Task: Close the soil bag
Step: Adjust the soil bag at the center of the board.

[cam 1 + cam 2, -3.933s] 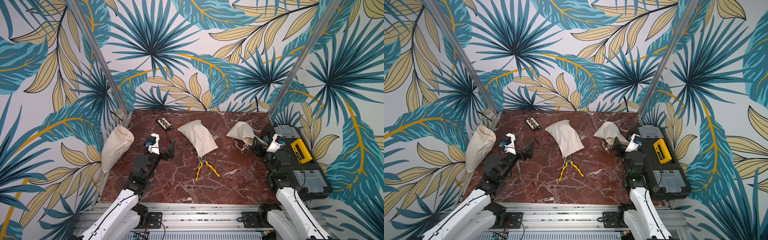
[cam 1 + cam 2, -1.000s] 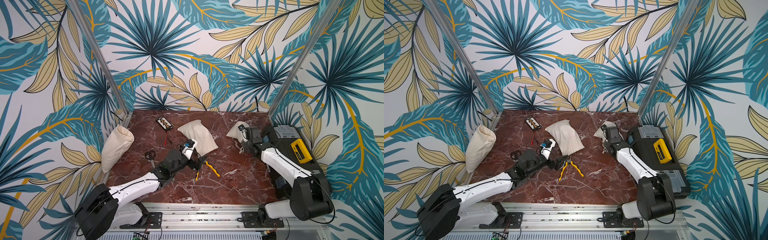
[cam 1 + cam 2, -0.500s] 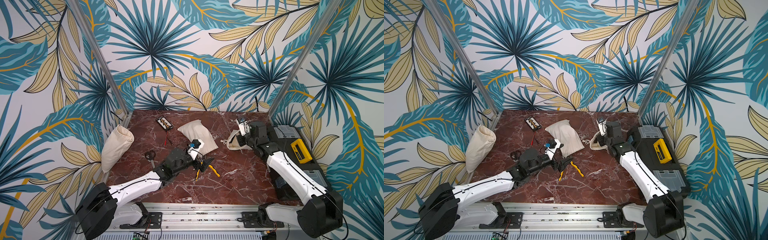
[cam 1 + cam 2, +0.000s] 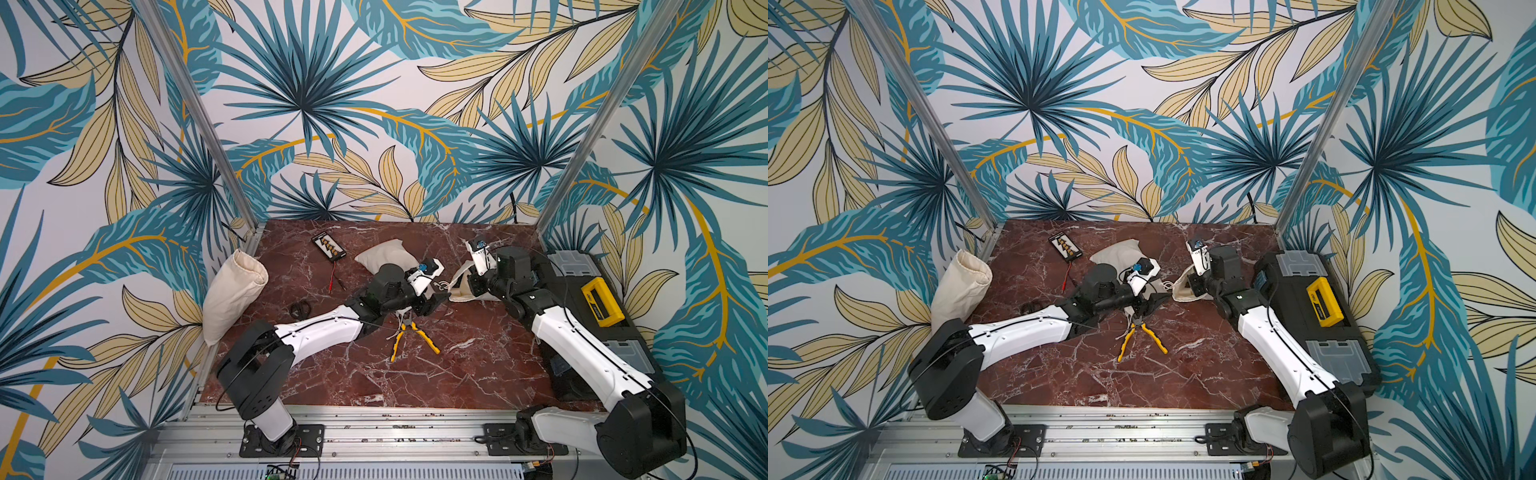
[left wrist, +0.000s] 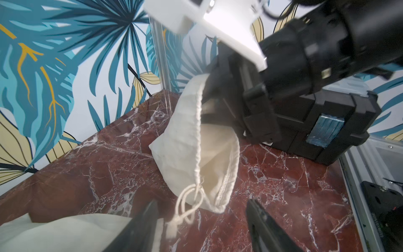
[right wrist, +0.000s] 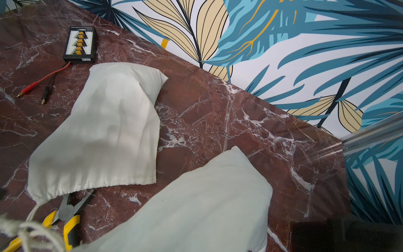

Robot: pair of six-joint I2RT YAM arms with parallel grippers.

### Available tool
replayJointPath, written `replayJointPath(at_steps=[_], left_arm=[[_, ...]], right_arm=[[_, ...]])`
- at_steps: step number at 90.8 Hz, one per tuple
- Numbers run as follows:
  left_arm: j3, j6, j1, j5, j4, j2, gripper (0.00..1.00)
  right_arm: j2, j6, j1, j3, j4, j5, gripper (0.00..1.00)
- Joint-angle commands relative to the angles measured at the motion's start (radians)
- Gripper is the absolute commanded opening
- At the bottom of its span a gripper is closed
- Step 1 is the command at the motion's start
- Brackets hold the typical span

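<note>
The soil bag (image 5: 181, 141) sits at the right rear of the table (image 4: 457, 374) beside the toolbox (image 4: 573, 282), its mouth gaping: not yet closed. The right gripper (image 5: 208, 88) is clamped on its rim, and the left gripper (image 5: 201, 204) brackets the dangling drawstring (image 5: 185, 207) with jaws apart; seizing and pulling that cord remains.

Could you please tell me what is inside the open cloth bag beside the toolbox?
The soil bag gapes open; the left wrist view shows only pale inner cloth. Its deeper end is covered by its own folds, so any soil cannot be seen.
</note>
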Motion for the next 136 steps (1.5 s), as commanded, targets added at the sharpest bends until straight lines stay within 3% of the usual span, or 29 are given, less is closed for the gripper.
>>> replayJointPath(at_steps=[1, 22, 58, 92, 107, 123, 136], left_arm=[[0.041, 0.002, 0.034, 0.108, -0.056, 0.044, 0.56], [0.048, -0.036, 0.039, 0.212, -0.007, 0.063, 0.31], [0.079, -0.079, 0.045, 0.232, 0.027, 0.089, 0.31], [0.067, -0.122, 0.062, 0.187, 0.039, 0.077, 0.17], [0.057, -0.144, 0.071, 0.148, 0.037, 0.056, 0.00], [0.001, -0.166, 0.109, 0.080, 0.025, -0.047, 0.00], [-0.006, -0.174, 0.122, 0.072, -0.037, -0.129, 0.00]], right_arm=[[-0.027, -0.003, 0.006, -0.026, 0.034, -0.016, 0.00], [-0.040, -0.018, 0.006, -0.045, 0.038, 0.000, 0.00], [-0.034, -0.025, 0.006, -0.049, 0.043, -0.006, 0.00], [-0.029, -0.022, 0.006, -0.067, 0.051, 0.013, 0.00], [-0.031, -0.023, 0.006, -0.080, 0.049, 0.041, 0.00], [-0.038, -0.021, 0.004, -0.133, 0.051, 0.159, 0.00], [-0.050, -0.011, 0.003, -0.170, 0.073, 0.172, 0.00]])
